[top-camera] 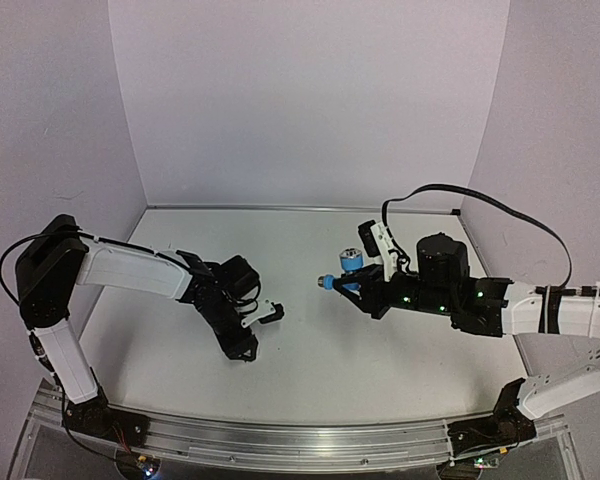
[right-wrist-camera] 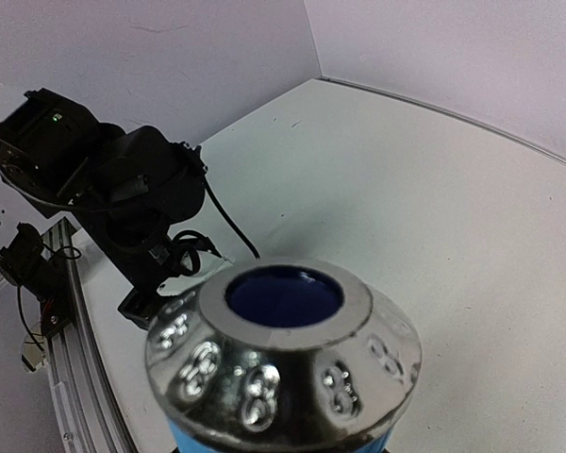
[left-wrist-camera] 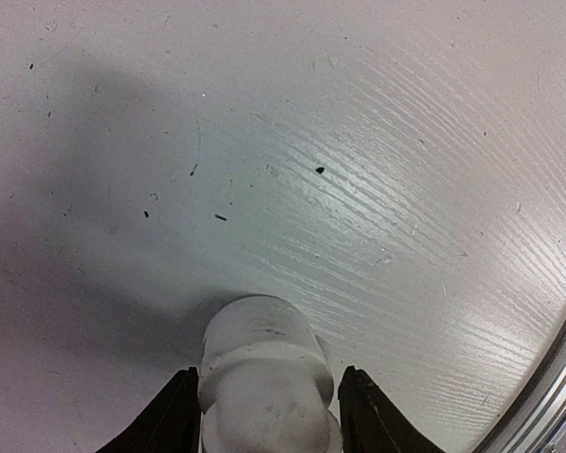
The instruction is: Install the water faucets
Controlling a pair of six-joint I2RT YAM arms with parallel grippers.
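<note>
The white fitting (left-wrist-camera: 264,377) stands on the table between the fingers of my left gripper (left-wrist-camera: 268,372). The left finger is against it and a thin gap shows at the right finger. From above, the left gripper (top-camera: 246,350) is low on the table, left of centre, and covers the fitting. Held above the table right of centre, my right gripper (top-camera: 352,285) is shut on the light-blue faucet (top-camera: 348,263). Its chrome collar and dark-blue opening (right-wrist-camera: 283,359) fill the lower middle of the right wrist view and hide the fingers.
An aluminium rail (top-camera: 300,440) runs along the near edge, and it also shows at the corner of the left wrist view (left-wrist-camera: 547,396). White walls close in the table on three sides. A black cable (top-camera: 480,200) loops above the right arm.
</note>
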